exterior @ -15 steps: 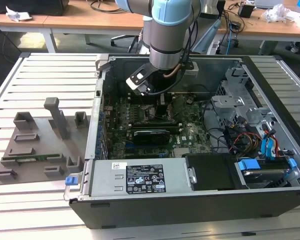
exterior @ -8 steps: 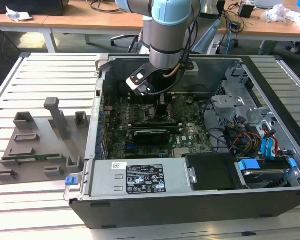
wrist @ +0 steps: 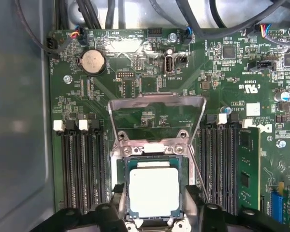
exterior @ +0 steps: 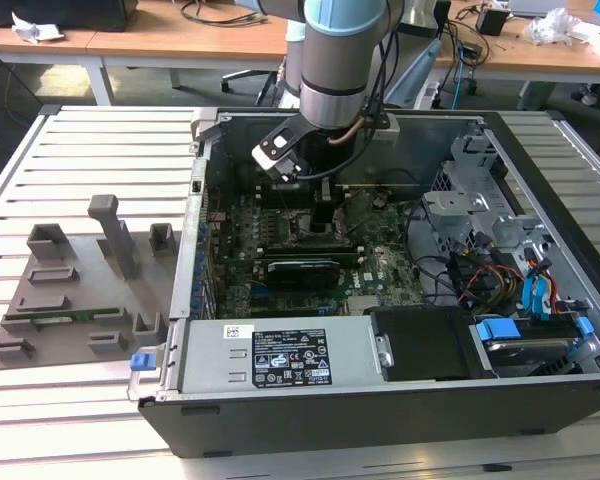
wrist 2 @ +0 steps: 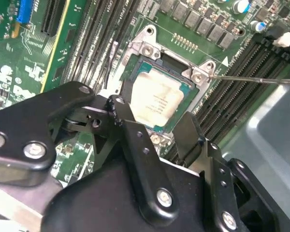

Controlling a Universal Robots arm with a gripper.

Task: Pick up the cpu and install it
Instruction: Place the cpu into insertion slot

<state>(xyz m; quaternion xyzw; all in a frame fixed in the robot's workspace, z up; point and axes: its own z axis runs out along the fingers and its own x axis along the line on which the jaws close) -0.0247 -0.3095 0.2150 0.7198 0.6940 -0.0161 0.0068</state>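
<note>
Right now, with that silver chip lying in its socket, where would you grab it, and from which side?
Take the cpu by two opposite edges of its thin rim, coming straight down from above. It lies flat, sunk in the socket, so only its top and narrow edges are reachable, and the hinged metal plate stands open along one side.

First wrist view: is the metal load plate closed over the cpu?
No, the load plate is swung open, leaving the cpu uncovered.
</note>
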